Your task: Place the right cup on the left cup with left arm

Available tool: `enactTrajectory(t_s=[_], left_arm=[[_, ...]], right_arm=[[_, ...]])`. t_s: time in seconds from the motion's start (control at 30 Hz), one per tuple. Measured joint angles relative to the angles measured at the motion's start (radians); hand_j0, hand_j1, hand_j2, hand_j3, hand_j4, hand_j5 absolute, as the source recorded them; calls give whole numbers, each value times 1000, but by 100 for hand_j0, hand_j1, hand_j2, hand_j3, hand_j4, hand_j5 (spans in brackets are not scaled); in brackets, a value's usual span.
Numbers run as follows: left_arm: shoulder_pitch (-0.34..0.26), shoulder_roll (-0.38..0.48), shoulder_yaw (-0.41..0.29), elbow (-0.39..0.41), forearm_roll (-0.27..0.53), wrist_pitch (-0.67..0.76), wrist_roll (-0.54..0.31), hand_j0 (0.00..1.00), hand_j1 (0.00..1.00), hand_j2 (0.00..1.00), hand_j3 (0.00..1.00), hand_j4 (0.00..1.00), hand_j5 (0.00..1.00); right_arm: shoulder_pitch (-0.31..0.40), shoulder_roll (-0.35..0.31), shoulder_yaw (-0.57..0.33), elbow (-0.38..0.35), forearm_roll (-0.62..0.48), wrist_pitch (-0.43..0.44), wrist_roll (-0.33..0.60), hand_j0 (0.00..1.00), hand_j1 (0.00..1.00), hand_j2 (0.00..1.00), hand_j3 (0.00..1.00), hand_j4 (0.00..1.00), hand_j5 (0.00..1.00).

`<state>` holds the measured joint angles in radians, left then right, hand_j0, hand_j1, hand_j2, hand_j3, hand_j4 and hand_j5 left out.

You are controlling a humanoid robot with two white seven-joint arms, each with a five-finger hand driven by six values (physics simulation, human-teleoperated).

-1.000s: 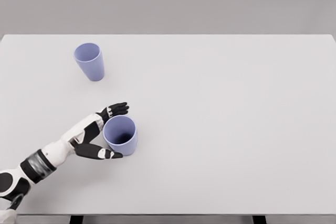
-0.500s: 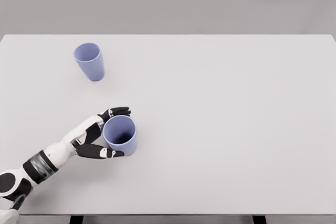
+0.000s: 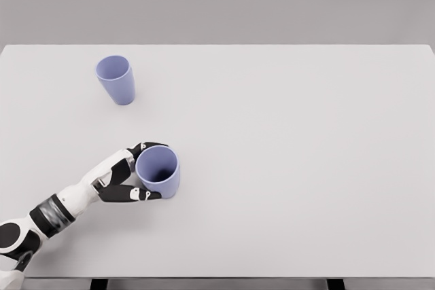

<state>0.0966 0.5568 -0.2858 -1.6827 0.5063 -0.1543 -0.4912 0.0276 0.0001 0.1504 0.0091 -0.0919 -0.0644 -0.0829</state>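
Where fingers wrap: left hand [image 3: 128, 176] around right cup [image 3: 159, 172], upright.

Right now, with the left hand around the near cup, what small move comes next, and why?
Probably lift it straight up. The left hand is wrapped around the near cup, which seems to rest on the table. The far cup stands upright and apart, so height is needed first.

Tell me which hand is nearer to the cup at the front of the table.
Left. The left hand is wrapped around the near cup, fingers behind it and thumb in front. The right hand is out of view.
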Motion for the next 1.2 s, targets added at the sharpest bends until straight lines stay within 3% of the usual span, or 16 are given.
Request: enactTrajectory(t_s=[0.2, 0.63, 0.83, 1.2], left_arm=[[-35, 2, 8, -38, 2, 46, 1, 70, 70, 70, 70, 70, 70], [-209, 8, 37, -49, 43, 231, 4, 70, 70, 70, 70, 70, 70], [-216, 4, 60, -42, 45, 279, 6, 69, 69, 69, 69, 69, 69], [-308, -7, 89, -27, 47, 306, 6, 68, 68, 68, 68, 68, 68]], right_arm=[[0, 0, 0, 0, 0, 0, 0, 100, 100, 100, 100, 100, 100], [0, 0, 0, 0, 0, 0, 0, 100, 100, 100, 100, 100, 100], [0, 0, 0, 0, 0, 0, 0, 100, 100, 100, 100, 100, 100], [0, 0, 0, 0, 0, 0, 0, 100, 100, 100, 100, 100, 100]])
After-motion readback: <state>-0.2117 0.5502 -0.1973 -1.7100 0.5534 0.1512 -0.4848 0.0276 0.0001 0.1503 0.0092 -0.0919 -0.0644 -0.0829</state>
